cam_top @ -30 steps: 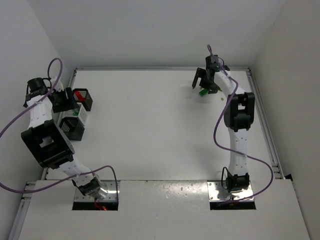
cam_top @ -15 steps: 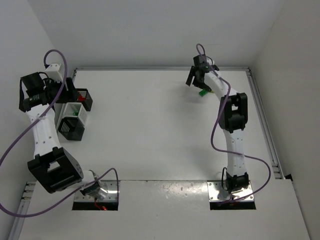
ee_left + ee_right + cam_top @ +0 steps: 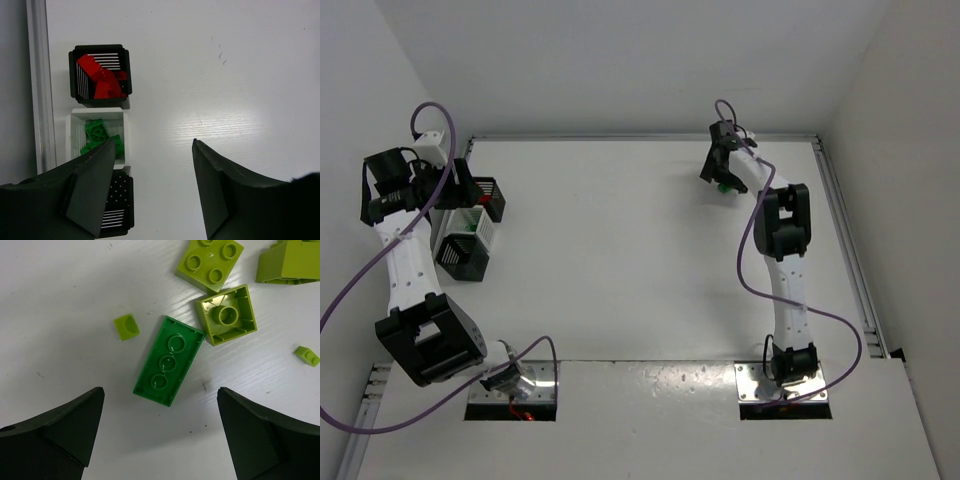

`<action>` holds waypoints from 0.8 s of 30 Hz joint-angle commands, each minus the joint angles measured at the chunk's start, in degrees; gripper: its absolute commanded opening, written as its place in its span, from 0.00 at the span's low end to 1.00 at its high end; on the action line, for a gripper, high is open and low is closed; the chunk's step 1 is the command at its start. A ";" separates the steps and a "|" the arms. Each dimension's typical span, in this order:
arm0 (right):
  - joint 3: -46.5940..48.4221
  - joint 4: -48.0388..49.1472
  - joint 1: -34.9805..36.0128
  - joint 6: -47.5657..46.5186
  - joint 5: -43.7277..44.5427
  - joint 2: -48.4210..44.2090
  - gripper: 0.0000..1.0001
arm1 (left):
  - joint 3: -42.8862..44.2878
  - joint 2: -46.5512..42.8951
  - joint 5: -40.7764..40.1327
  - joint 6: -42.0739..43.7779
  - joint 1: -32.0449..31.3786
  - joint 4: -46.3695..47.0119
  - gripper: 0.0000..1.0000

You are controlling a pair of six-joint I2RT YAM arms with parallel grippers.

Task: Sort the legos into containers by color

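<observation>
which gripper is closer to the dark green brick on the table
Right. The right gripper hovers open straight above the dark green brick; the left gripper is far across the table, over by the white bin.

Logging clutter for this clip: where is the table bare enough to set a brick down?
The wide middle of the table, between the three bins along the left rail and the loose bricks at far right, is bare. Crowded: within that brick cluster, where pieces nearly touch.

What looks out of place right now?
Nothing damaged or mis-sorted. Only quirk: under the open right claw, the dark green brick and one yellow-green brick lie upside down, hollow sides up.
</observation>
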 commanded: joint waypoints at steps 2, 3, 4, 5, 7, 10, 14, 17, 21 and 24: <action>0.95 1.85 -0.59 1.06 1.87 0.12 0.94 | -0.04 -1.80 1.61 -0.68 -0.25 1.61 0.68; 0.95 1.85 -0.59 1.06 1.87 0.12 0.93 | -0.04 -1.80 1.61 -0.68 -0.25 1.61 0.68; 0.95 1.85 -0.59 1.06 1.87 0.73 0.93 | -0.04 -1.80 1.61 -0.68 -0.25 1.61 0.68; 0.95 1.85 -0.59 1.06 2.39 0.74 0.91 | -0.04 -1.80 1.61 -0.68 -0.25 1.61 0.68; 0.95 1.85 -0.59 1.06 2.92 1.35 0.88 | -0.04 -1.80 1.61 -0.68 -0.25 2.13 0.68; 0.95 2.38 -1.21 1.06 4.32 2.66 0.87 | -0.04 -1.80 1.61 -0.68 -0.25 2.14 0.68; 0.95 2.38 -2.26 0.44 4.95 3.90 0.82 | -0.04 -1.80 1.61 -0.68 -0.25 2.14 0.68; 0.95 2.38 -2.79 0.44 4.25 4.52 0.78 | -0.04 -1.80 1.61 -0.68 -0.25 2.14 0.68; 0.25 2.90 -3.32 0.44 2.93 4.52 0.61 | -0.04 -1.27 1.61 -1.21 -0.25 2.14 0.68; -3.60 3.43 -3.85 -0.17 0.82 2.68 0.47 | -0.04 -1.27 2.14 -1.21 -0.25 2.14 0.68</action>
